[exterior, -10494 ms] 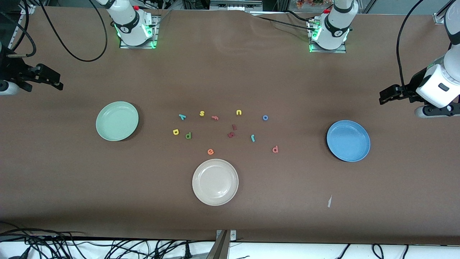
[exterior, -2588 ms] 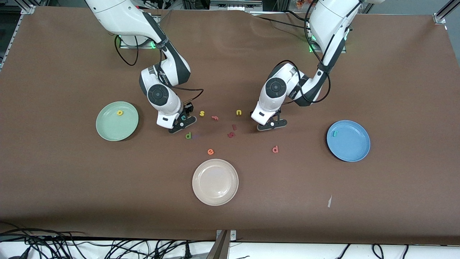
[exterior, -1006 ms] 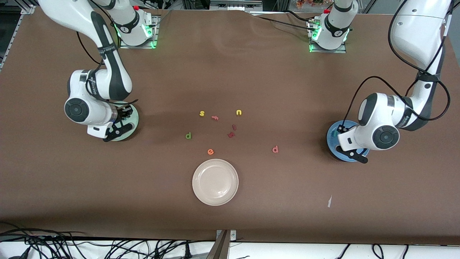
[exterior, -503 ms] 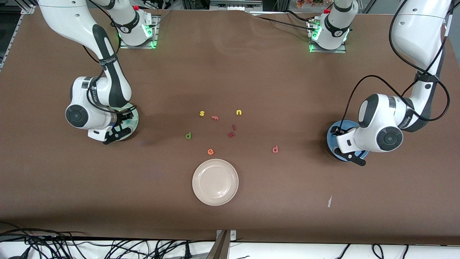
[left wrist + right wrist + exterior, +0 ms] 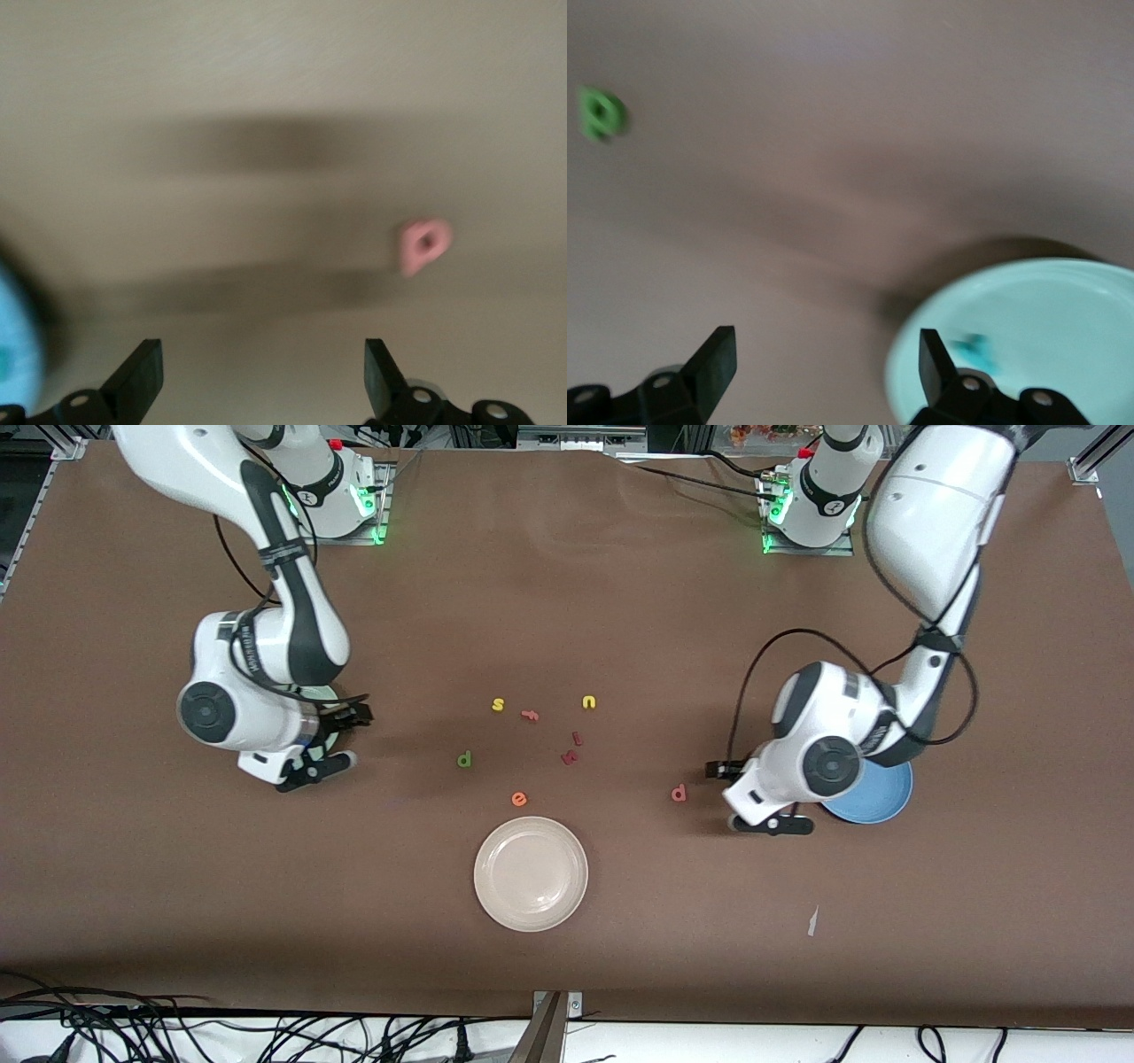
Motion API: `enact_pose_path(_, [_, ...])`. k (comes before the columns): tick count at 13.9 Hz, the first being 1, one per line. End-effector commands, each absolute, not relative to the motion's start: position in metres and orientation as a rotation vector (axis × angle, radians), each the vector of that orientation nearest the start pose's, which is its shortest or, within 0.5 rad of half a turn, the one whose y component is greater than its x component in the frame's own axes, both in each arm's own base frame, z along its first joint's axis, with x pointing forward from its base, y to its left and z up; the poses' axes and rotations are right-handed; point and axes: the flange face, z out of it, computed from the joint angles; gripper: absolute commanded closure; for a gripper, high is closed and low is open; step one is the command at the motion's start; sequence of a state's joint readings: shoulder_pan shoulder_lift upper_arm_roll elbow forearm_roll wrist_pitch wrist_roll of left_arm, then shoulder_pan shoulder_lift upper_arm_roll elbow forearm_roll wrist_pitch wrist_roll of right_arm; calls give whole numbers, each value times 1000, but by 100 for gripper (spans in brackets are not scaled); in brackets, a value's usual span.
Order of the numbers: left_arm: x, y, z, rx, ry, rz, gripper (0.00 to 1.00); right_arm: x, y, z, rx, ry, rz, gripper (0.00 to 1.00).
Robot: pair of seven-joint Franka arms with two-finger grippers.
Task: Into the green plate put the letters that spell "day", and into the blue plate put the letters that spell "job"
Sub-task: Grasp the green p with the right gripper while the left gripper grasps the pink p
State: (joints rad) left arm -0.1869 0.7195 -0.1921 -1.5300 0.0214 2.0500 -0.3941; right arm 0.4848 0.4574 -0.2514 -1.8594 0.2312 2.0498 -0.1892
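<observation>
Nearest the front camera sits the cream plate [image 5: 531,873]. Farther back, the left gripper [image 5: 760,797], fingers spread and empty, hovers over the desk [image 5: 620,957] between the salmon "b" [image 5: 679,793] and the blue plate [image 5: 877,795]. The green "d" [image 5: 464,759] lies loose mid-desk. The right gripper [image 5: 330,739], also spread and empty, hangs at the green plate [image 5: 1045,328], where a teal letter [image 5: 974,350] rests. Such tiny foam letters could easily skid off from a misaligned pinch.

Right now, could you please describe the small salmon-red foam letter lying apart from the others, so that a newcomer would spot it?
Start at the round blue plate at the left arm's end of the table. The salmon-red foam "b" lies alone on the brown table, just past the left gripper. The other letters cluster toward the table's middle.
</observation>
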Motion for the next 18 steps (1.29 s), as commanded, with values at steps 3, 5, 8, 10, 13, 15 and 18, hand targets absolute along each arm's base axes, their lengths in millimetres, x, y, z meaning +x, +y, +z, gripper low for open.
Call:
enact_pose_path(3, [648,-289,188,-3171,-325,224,3,602,249,250,-3108,-51,270,8])
enact_pose_path(5, [646,-298,179,-3175,-367,196,6,598,271,236,-3122,117,200,12])
enact_pose_path(8, [642,-307,167,-3139,-393,150,17,599,290,207,-3097,389,81,16])
enact_pose_path(10, [643,-305,166,-3130,-401,137,45,594,303,190,-3051,465,68,16])
enact_pose_path(13, [641,-308,166,-3128,-387,133,81,591,311,182,-3046,467,57,17])
enact_pose_path(15, [641,-308,166,-3124,-382,129,96,585,318,175,-3056,439,70,17])
enact_pose_path(18, [654,-288,192,-3128,-382,104,100,578,326,166,-3073,400,81,29])
